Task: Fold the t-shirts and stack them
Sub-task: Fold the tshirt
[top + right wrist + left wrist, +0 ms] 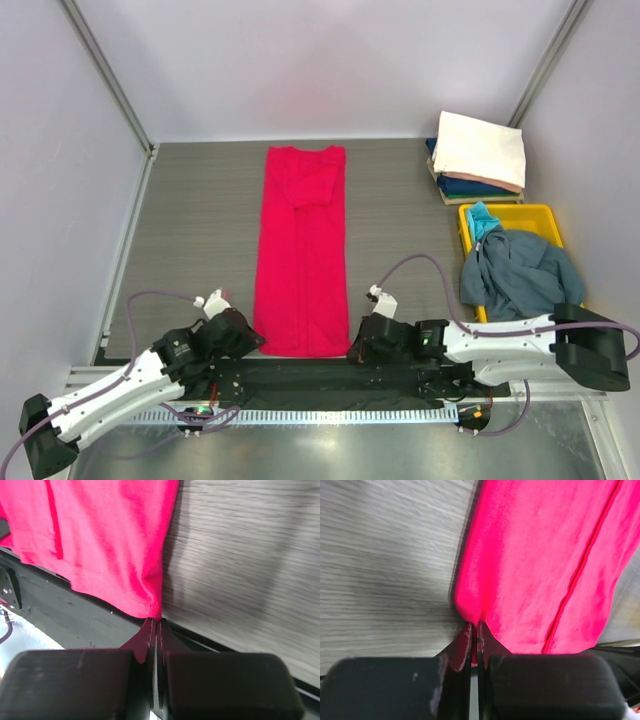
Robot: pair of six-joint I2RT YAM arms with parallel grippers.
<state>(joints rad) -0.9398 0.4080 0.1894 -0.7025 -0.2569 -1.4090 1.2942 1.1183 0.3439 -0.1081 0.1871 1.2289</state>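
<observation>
right now the crimson-pink t-shirt (300, 255) lies flat on the grey table (200, 220), folded lengthwise into a long narrow strip that runs from the near edge towards the far wall, with a sleeve folded in at the far end. the left gripper (248, 340) is pinched tight on the strip's near left corner, and its wrist view shows the cloth caught between the closed jaws. the right gripper (356, 350) is clamped the same way on the near right corner. at the far right sits a stack of folded t-shirts (480, 155), a cream-white one on top. just near of it, a yellow tray (540, 215) holds a crumpled slate blue-grey t-shirt (515, 270) and a teal t-shirt (483, 218).
</observation>
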